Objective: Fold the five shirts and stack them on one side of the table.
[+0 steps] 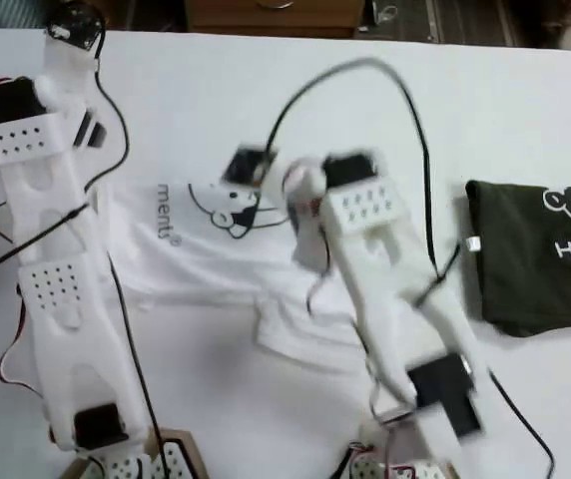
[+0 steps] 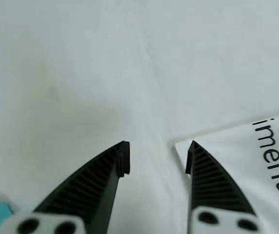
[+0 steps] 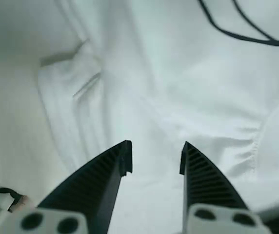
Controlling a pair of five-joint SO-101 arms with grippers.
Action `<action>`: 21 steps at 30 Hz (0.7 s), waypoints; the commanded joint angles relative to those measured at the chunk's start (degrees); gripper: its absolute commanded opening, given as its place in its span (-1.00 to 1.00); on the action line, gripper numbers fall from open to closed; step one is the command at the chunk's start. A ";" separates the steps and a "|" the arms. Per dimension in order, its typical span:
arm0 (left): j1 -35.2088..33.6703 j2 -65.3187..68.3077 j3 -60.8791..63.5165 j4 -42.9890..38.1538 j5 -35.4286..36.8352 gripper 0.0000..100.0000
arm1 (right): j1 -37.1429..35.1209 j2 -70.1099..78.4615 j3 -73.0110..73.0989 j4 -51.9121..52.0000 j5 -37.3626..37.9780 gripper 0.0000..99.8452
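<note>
Left fingers point(image 2: 105, 180) stand moderately open and hold nothing in the left wrist view. They hover over the bare white bench point(image 2: 81, 58), just beside the printed edge of the white cotton shirt point(image 2: 247, 161). In the right wrist view, the right fingers point(image 3: 100, 180) are likewise parted and empty above rumpled folds of that shirt. The high view shows it spread between the arms, with a folded dark shirt with white print point(image 1: 535, 259) well apart. For a clean fold, each arm should probably pinch one edge layer, lift low, and lay it over evenly.
</note>
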 commanded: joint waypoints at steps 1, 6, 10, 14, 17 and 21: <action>-4.40 1.05 -0.13 -1.85 -0.70 -0.57 | -1.01 -13.05 13.98 -5.67 0.18 -0.65; -3.43 9.49 -0.13 1.23 -0.79 -0.57 | 0.75 -19.47 21.19 -6.20 0.09 -0.65; -1.93 12.92 -0.13 1.41 -0.44 -0.57 | 3.91 -20.53 21.71 -6.20 0.09 -0.65; 0.00 12.75 -0.04 1.58 2.99 -0.57 | 5.58 -20.44 21.71 -6.37 0.18 -0.65; 1.85 11.96 2.07 1.67 6.68 -0.57 | 5.76 -20.44 21.71 -6.37 0.18 -0.65; 3.52 9.32 11.30 1.49 8.88 -0.57 | 5.49 -20.44 21.71 -5.93 0.09 -0.66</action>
